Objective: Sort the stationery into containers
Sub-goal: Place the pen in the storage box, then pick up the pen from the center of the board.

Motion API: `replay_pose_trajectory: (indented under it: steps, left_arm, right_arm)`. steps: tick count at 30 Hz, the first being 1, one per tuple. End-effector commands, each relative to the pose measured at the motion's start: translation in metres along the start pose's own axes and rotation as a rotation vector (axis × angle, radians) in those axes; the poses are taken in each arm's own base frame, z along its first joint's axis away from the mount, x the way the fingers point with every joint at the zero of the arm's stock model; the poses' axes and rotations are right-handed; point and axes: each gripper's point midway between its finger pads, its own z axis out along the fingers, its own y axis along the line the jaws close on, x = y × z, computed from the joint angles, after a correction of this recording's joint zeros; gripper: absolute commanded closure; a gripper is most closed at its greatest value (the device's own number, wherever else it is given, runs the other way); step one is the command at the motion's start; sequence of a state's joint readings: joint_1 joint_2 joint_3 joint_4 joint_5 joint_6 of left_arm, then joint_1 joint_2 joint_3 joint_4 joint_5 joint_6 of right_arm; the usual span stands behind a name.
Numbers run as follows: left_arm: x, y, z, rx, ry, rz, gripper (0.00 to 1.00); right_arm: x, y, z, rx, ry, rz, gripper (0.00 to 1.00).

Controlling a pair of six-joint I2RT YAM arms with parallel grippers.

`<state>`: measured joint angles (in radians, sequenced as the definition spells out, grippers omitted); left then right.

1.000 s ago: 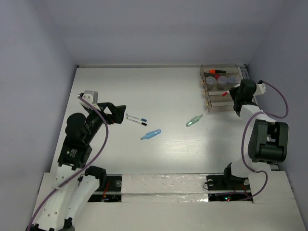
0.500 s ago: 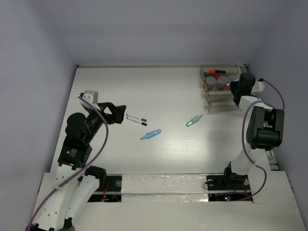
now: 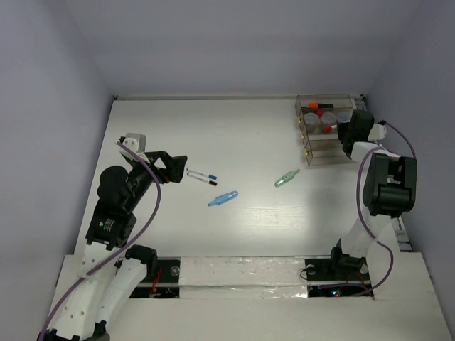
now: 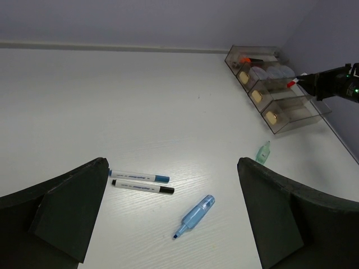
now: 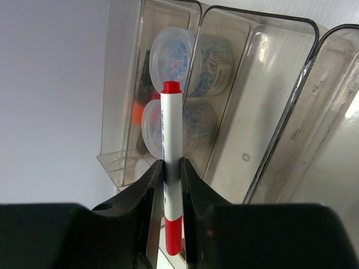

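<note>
Left gripper point(image 3: 175, 168) gapes wide and empty, with the blue-capped pen point(image 4: 137, 177) and black-capped pen point(image 4: 143, 189) lying crosswise just ahead of its fingers. Right gripper point(image 5: 171, 168) pinches the red-capped pen point(image 5: 170, 129) above the organiser point(image 5: 255, 20), its long axis parallel to the troughs. An empty compartment point(image 5: 252, 112) is just beside it.

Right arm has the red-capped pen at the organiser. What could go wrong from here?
1. In the wrist view, the red-capped pen in the right pincer lines up with the round pots, not a bare compartment of the organiser. Dropped here, it may rest on their lids or bounce out.
2. The grip sits near the middle of the pen, so either end could swing and catch a divider wall.
</note>
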<state>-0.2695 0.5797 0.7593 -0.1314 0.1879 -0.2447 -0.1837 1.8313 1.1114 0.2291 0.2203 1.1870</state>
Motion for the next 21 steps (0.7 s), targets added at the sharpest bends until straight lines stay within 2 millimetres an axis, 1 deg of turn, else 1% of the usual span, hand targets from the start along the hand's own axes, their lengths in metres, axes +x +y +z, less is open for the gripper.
replay_pose_trajectory:
  steps: [1,3,5,7,9,11,13,14,15,16,17,18,19,20,21]
  left_arm:
    - [-0.006,-0.005,0.001,0.021,-0.032,-0.001,0.01]
    - [-0.007,-0.004,0.001,0.02,-0.034,0.001,0.01]
    - [-0.006,-0.005,0.001,0.021,-0.032,0.001,0.01]
    - [-0.006,-0.005,0.001,0.024,-0.031,0.001,0.01]
    - [-0.007,-0.005,0.001,0.025,-0.033,-0.001,0.01]
    - [-0.007,-0.005,0.001,0.025,-0.034,-0.001,0.01]
    - [-0.007,-0.005,0.001,0.024,-0.035,-0.001,0.01]
    - [-0.007,-0.005,0.001,0.022,-0.035,0.001,0.01]
    - [-0.007,-0.004,0.001,0.019,-0.035,0.001,0.01]
    - [-0.008,-0.005,0.001,0.02,-0.037,0.001,0.01]
    - [-0.008,-0.004,0.001,0.018,-0.038,0.001,0.01]
    - [-0.008,-0.004,0.001,0.014,-0.039,0.001,0.01]
    - [-0.008,-0.003,0.001,0.01,-0.037,0.002,0.01]
    - [-0.009,-0.003,0.001,0.009,-0.039,0.002,0.01]
    - [-0.009,-0.001,0.001,0.0,-0.041,0.002,0.01]
  right_arm:
    - [-0.003,0.008,0.005,-0.038,-0.007,0.039,0.77]
    - [-0.001,0.009,0.005,-0.044,0.004,0.046,0.69]
    - [0.0,0.011,0.003,-0.055,0.008,0.049,0.63]
    - [-0.002,0.015,0.0,-0.07,0.007,0.047,0.62]
    - [-0.004,0.02,-0.005,-0.089,0.005,0.043,0.51]
    - [-0.006,0.023,-0.009,-0.101,0.003,0.03,0.5]
    - [-0.009,0.036,-0.019,-0.15,0.009,0.007,0.51]
    - [-0.011,0.05,-0.026,-0.218,0.008,-0.036,0.59]
    - [0.0,0.063,-0.037,-0.301,0.076,-0.069,0.62]
    - [0.011,0.082,-0.049,-0.403,0.112,-0.142,0.65]
    - [0.029,0.096,-0.06,-0.476,0.164,-0.205,0.83]
    - [0.051,0.115,-0.079,-0.585,0.262,-0.273,0.88]
    - [0.066,0.125,-0.092,-0.641,0.307,-0.338,0.91]
    - [0.101,0.13,-0.11,-0.707,0.371,-0.47,0.96]
    - [0.123,0.135,-0.126,-0.76,0.433,-0.538,0.96]
